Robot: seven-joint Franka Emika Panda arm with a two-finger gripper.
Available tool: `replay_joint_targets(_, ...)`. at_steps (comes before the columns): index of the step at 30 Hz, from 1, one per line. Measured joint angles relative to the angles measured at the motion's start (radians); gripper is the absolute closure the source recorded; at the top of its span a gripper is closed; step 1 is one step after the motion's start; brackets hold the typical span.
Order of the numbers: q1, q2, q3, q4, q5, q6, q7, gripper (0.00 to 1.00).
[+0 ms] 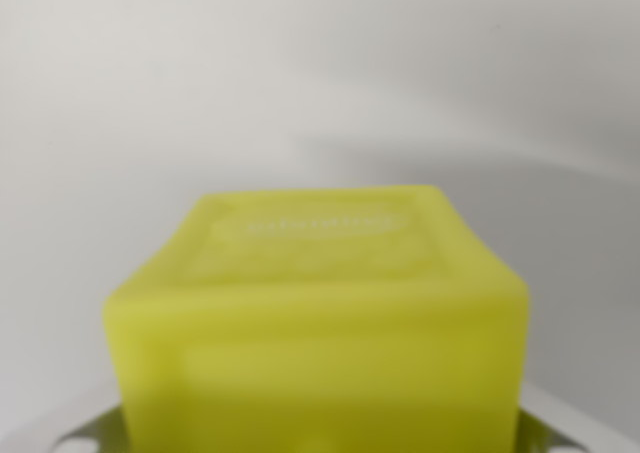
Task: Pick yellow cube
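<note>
Clearly the close-in or grasp step is in hand: pale metal gripper parts (85, 425) edge the lower-left corner, and the blurred yellow plastic cube (318, 333) fills the lower centre against a plain grey-white surface (320, 73). Whether the fingers are spread or pinching it I cannot tell; next, confirm a firm hold, then lift straight.

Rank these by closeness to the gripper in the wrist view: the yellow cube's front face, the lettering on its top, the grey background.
1. Yellow cube's front face, bottom centre.
2. Lettering, on the top, further back.
3. Grey background, behind everything.
</note>
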Motion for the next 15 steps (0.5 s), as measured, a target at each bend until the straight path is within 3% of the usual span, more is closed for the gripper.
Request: replay_joint_targets(15,0.000,-0.089,0.000,-0.004,-0.001,-0.086,0.001,1.00)
